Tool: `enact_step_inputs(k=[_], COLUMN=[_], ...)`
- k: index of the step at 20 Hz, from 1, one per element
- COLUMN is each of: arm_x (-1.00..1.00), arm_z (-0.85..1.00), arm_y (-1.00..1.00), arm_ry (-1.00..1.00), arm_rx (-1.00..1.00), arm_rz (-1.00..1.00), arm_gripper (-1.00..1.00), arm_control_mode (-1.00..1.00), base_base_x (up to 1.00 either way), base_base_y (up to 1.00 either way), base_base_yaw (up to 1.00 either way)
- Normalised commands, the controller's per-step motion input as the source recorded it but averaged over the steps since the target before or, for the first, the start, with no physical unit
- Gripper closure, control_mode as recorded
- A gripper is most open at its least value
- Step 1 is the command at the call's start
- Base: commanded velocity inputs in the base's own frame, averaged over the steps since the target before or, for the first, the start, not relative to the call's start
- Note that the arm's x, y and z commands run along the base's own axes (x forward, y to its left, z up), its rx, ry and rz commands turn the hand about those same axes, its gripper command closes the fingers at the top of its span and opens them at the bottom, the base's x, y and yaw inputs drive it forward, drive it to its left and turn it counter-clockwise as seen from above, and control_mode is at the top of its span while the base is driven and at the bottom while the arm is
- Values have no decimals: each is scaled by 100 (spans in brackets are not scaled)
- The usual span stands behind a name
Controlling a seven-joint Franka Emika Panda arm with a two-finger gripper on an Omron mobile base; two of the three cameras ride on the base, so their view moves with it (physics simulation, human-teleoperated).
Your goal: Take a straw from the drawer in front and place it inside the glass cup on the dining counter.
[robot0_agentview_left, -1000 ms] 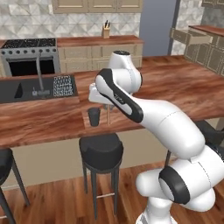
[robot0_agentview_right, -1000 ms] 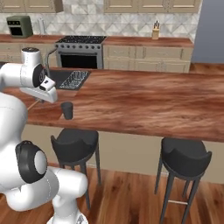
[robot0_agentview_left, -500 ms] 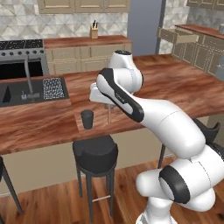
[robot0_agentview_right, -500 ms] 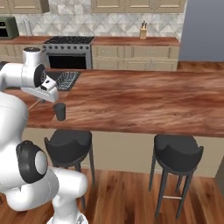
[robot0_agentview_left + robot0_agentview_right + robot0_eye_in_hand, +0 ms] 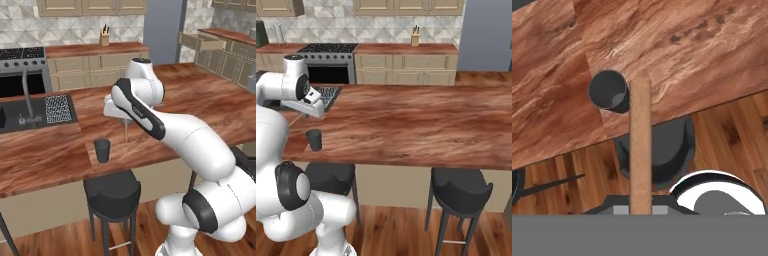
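Now I have the hand point(image 5: 125, 119) clamped on the straw point(image 5: 125, 131), which hangs upright below it at the centre of the left base frame, above the reddish wood desk point(image 5: 200, 107). The glass cup point(image 5: 102, 150) stands lower left of that straw, apart from it, close to the desk's near edge and just above a dark stool point(image 5: 112, 189). I judge the straw is kept vertical so its lower end can go straight down into the cup's mouth once the two line up.

From the hand camera, the straw point(image 5: 640, 145) runs up the middle of the frame with its far end beside the cup point(image 5: 608, 90), whose open mouth sits just left of it; the tip is beside the rim, not over the opening. On the right base frame the hand point(image 5: 310, 111) sits at centre left, with the cup point(image 5: 314, 140) below it on the desk point(image 5: 416, 125).

Against the frames from a second ago, the whole scene has slid across both base views, so my base has driven; the cup now sits further left in the right base frame, the sink point(image 5: 25, 112) shows more fully, and my grip on the straw is unchanged. The open drawer point(image 5: 209, 42) shows at the upper right.
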Motion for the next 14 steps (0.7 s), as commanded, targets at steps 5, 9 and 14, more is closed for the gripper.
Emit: enact_step_inputs(k=[5,9,14], arm_x=[0,-2,8], arm_z=[0,-4,-8], arm_y=[0,9,0], arm_ry=[0,2,-2], arm_rx=[0,0,-3], arm_rz=[0,3,6], arm_gripper=[100,100,100], arm_control_mode=[100,-100,-100], base_base_x=[31,0,0], base_base_y=[8,12,0], base_base_yaw=[0,0,0])
